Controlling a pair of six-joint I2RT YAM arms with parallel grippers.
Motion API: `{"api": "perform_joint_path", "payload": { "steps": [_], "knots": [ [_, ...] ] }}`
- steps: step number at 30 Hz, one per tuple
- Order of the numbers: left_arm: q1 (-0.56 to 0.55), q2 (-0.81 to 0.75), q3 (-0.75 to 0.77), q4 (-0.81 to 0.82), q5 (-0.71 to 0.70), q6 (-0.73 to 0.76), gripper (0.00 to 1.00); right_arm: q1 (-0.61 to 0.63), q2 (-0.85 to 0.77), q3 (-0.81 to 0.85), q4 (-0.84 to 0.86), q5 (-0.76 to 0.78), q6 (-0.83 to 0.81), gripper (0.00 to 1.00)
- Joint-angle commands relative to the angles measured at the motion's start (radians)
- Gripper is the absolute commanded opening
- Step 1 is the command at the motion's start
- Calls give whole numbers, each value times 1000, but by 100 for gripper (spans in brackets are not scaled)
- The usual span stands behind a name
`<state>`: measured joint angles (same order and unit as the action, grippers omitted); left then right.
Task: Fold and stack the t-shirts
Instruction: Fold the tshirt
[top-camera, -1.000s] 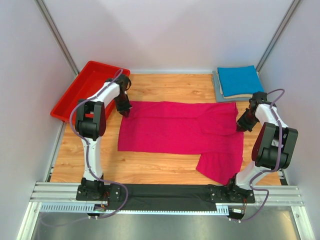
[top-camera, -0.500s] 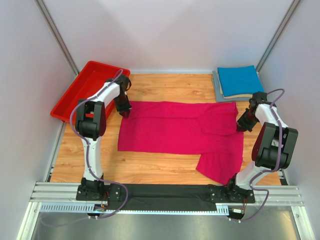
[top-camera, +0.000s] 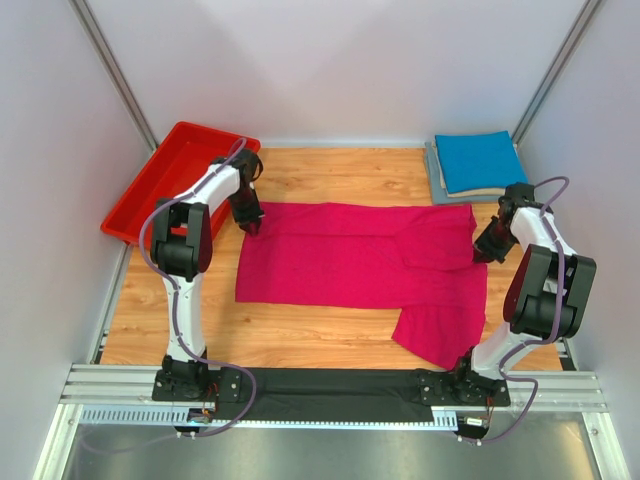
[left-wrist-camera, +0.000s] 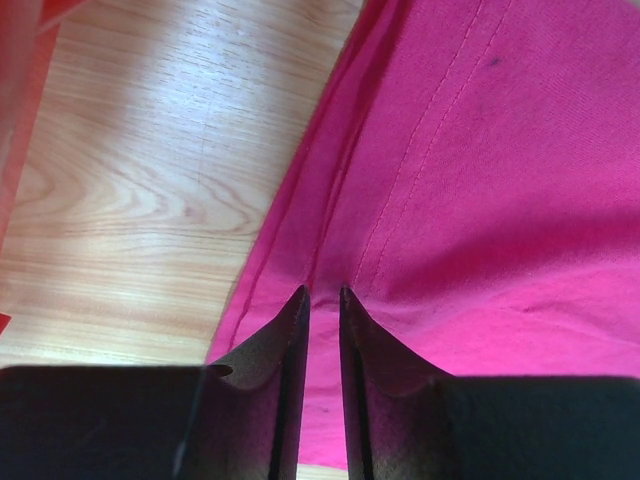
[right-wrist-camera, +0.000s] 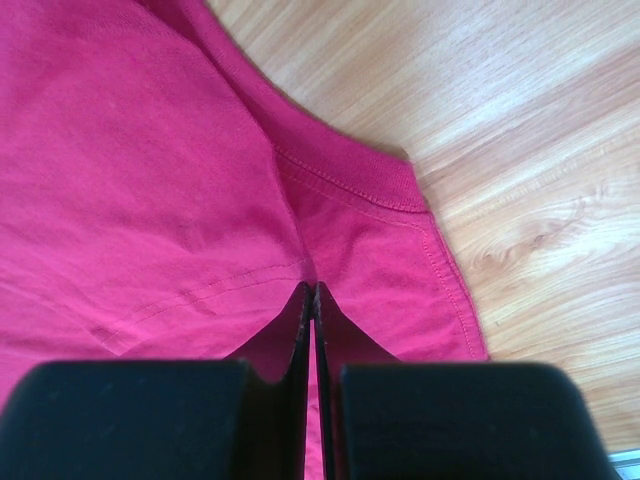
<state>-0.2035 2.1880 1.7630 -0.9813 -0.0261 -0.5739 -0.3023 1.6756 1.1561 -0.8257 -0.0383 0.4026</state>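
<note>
Top external view: nearest the arm bases, a sleeve (top-camera: 440, 325) of the large plain magenta-pink cloth t-shirt (top-camera: 350, 265) splayed toward the wooden table's (top-camera: 330, 175) front edge. The shirt lay spread flat across the middle. At its far left corner sat the left gripper (top-camera: 251, 225). The left wrist view showed its fingers a narrow slit apart at the hem, and I could not tell whether they pinched cloth. Partway down the right side, the right gripper (top-camera: 482, 250) was clamped shut on the shirt's edge, with creases converging at its tips. Farthest back sat a folded bright blue t-shirt (top-camera: 478, 160) atop a grey one (top-camera: 433, 165), and a red plastic bin (top-camera: 170, 165) at left.

If only the right side held during a lift, the shirt would likely drag askew and bunch, spoiling the fold.
</note>
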Motion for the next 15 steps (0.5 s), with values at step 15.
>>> {"api": "perform_joint_path", "payload": {
  "steps": [15],
  "knots": [
    [-8,12,4,-7,0,-6,24,-4,-7,36,7,9,-11,0]
  ]
}}
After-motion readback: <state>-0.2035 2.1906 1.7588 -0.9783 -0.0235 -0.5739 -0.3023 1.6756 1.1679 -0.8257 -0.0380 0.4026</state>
